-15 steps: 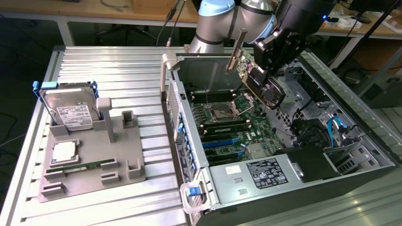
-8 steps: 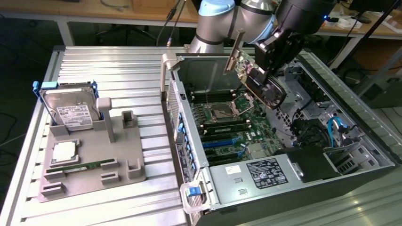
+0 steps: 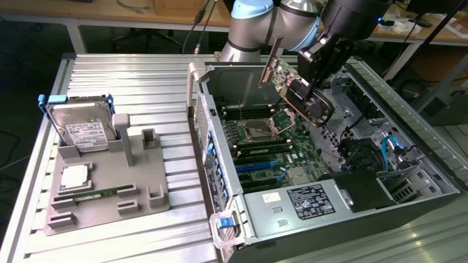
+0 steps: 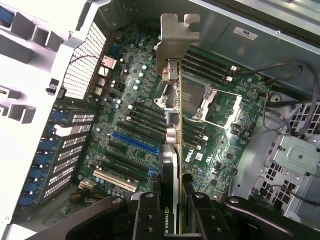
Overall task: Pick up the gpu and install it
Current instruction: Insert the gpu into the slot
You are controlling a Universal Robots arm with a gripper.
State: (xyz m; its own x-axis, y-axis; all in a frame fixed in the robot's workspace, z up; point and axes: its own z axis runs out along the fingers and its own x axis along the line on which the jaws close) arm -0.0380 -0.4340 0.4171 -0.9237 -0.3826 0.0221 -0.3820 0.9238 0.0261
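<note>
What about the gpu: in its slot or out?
Out: the gpu is held tilted above the motherboard, clear of its slots.

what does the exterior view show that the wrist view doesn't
Exterior view: a hard drive and a memory stick on a gray holder, beside the computer case. Wrist view: NVIDIA lettering on the gpu and the ports on its bracket. Both: the tool gripping the gpu above the motherboard, near the CPU socket.

Motherboard [image 3: 263, 143] open beneath gpu [image 3: 310, 107]; cables [image 3: 389, 147] perhaps crowd edge.
</note>
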